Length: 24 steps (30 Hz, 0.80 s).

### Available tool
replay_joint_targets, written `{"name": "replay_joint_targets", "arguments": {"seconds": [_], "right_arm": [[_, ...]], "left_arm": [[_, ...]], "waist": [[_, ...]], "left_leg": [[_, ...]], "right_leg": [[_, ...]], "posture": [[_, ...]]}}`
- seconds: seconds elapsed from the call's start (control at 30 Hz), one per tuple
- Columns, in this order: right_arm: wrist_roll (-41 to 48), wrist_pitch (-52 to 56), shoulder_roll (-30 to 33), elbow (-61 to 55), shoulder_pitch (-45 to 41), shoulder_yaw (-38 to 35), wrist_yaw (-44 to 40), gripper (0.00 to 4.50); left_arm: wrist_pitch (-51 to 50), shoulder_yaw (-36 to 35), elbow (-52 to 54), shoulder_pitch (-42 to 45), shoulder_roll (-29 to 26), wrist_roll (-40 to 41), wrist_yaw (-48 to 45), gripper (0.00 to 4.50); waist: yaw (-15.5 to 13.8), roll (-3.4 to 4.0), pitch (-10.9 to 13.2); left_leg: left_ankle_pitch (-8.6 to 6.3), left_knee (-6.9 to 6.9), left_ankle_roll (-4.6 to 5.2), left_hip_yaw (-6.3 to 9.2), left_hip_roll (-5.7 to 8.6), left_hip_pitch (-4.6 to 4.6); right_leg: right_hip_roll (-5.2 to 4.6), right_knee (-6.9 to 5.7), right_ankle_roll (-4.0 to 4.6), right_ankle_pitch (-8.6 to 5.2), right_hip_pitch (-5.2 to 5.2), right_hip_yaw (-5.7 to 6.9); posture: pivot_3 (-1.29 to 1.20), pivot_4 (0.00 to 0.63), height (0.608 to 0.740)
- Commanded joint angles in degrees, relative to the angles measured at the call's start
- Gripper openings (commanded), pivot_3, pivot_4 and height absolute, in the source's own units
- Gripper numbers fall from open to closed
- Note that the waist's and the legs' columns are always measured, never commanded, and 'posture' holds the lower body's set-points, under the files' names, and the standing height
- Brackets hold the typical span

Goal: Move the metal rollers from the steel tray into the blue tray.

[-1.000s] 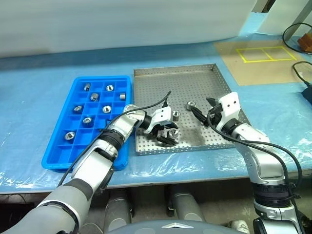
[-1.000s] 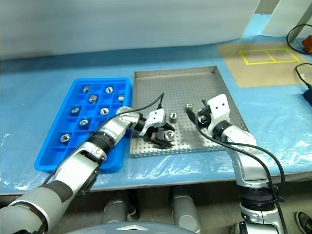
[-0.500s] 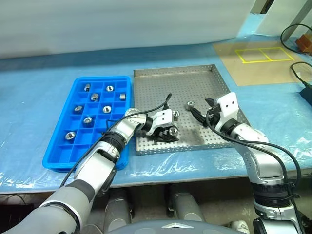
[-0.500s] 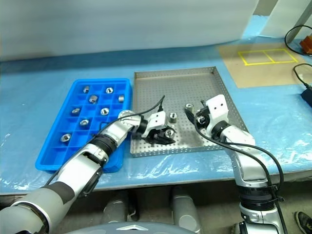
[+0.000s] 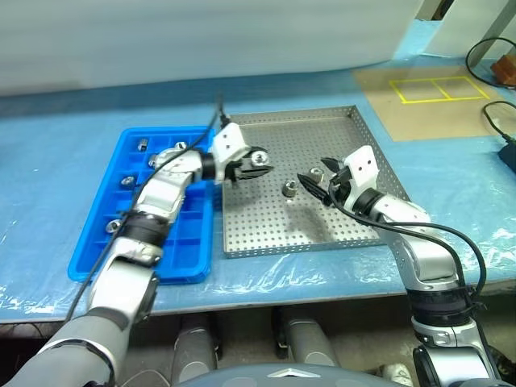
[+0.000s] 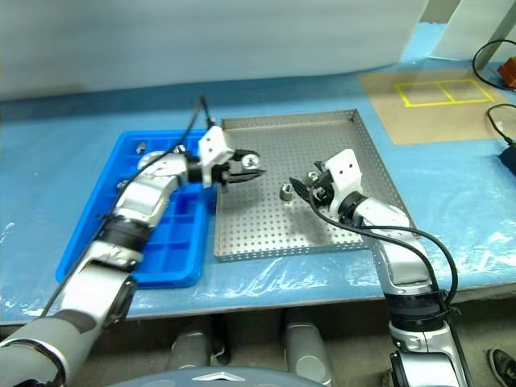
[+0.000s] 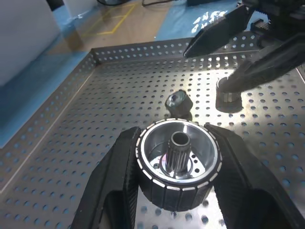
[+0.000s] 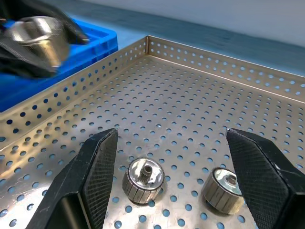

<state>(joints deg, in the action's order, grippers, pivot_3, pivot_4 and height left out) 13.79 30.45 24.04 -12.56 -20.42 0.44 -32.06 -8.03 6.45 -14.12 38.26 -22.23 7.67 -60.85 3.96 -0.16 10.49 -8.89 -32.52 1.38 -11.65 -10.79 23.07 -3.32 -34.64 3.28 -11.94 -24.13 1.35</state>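
Rollers already sit in blue tray [image 5: 97,258] at left. Left claw [image 5: 256,158] pinches one roller [image 7: 178,162] above steel tray [image 5: 322,121]. Two rollers [image 5: 288,189] lie near spread right claw [image 5: 316,185]. Likely rigid, heavy, slippery; grip the ribbed sides.

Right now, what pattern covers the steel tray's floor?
Rows of small round holes across the silver steel tray, clearest in the right wrist view.

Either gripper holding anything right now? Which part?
Left gripper is shut on a roller, jaws on its ribbed sides, hub end toward the wrist camera. Right gripper is open, holding nothing.
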Motion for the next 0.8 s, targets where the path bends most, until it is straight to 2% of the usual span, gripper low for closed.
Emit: {"name": "replay_joint_targets", "arguments": {"seconds": [0.03,0.37,0.47,0.67,0.8], "right_arm": [[1.99,-1.87,-1.25,1.14,-4.95,3.39,-4.81,3.7],[1.52,-8.55,-7.11,16.9,-16.92,11.83,-18.14,3.7],[0.99,-10.93,-9.12,21.26,-19.53,14.11,-21.97,3.7],[-0.16,-14.37,-12.11,26.99,-22.09,15.96,-25.8,3.7],[-0.84,-15.7,-13.03,29.0,-22.62,16.18,-26.78,3.7]], "left_arm": [[-6.73,-2.84,11.08,-6.48,-4.0,4.25,-0.1,1.74],[-16.1,-12.24,25.85,-18.83,-9.92,7.25,11.14,1.74],[-20.14,-15.67,33.66,-26.46,-12.24,10.27,11.64,1.74],[-22.84,-21.24,41.61,-38.62,-15.09,10.81,15.37,1.74],[-22.91,-22.88,43.24,-43.12,-15.99,10.85,16.86,1.74]], "waist": [[-0.72,0.02,0.06],[-6.91,0.05,0.14],[-8.26,0.02,0.15],[-10.4,0.02,0.15],[-11.97,0.02,0.15]], "left_leg": [[0.05,0.08,-0.08,0.03,-0.01,0.03],[0.17,0.16,-0.28,0.06,-0.03,0.03],[0.17,0.24,-0.28,0.07,-0.05,0.12],[0.22,0.39,-0.38,0.11,-0.08,0.08],[0.22,0.38,-0.39,0.14,-0.06,0.03]], "right_leg": [[0.0,0.0,0.02,-0.01,-0.01,0.07],[-0.08,-0.11,0.02,-0.01,-0.08,0.08],[-0.08,-0.08,0.05,-0.03,-0.17,0.1],[-0.06,-0.12,0.12,-0.1,-0.23,0.16],[-0.08,-0.13,0.04,-0.14,-0.18,0.14]], "posture": [[-0.19,0.15,0.74],[0.14,0.15,0.74],[0.21,0.15,0.74],[0.31,0.15,0.74],[0.34,0.15,0.74]]}}
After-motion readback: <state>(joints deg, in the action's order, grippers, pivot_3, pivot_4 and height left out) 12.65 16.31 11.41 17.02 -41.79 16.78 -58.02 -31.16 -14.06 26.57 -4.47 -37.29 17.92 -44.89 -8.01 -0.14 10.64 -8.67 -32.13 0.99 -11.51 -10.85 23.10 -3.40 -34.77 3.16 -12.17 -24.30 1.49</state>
